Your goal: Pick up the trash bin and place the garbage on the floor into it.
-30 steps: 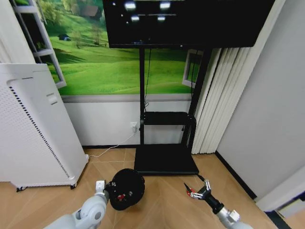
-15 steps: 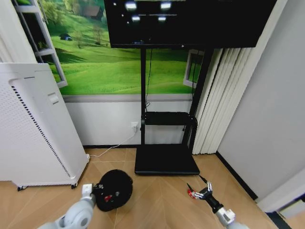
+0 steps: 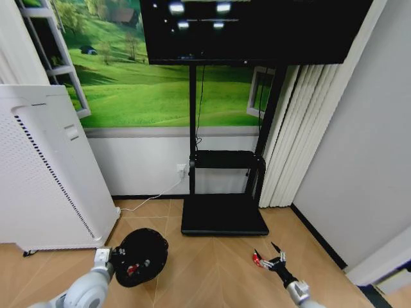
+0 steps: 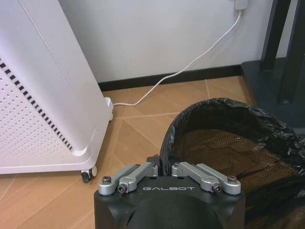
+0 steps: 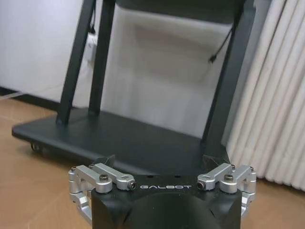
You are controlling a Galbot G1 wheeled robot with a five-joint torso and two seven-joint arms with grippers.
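Observation:
My left gripper [image 3: 110,258] is shut on the near rim of the trash bin [image 3: 138,256], a small black round bin lined with a black bag. The bin is at the lower left, above the floor [image 3: 212,269], with its mouth tilted toward the head camera. A small red bit of garbage [image 3: 131,268] lies inside it. In the left wrist view the gripper [image 4: 164,158] pinches the bag-covered rim of the bin [image 4: 238,143]. My right gripper [image 3: 266,256] is open low over the floor at the lower right, with nothing between its fingers.
A black TV stand base [image 3: 223,215] lies flat on the floor ahead, with its two posts rising to a large screen. A tall white appliance on wheels [image 3: 45,179] stands at the left, and a white cable [image 4: 181,71] runs along the floor beside it. White blinds [image 3: 298,128] and a grey wall close the right side.
My left gripper has carried the bin leftward and nearer to me. The right gripper has come down close to the floor and stays open.

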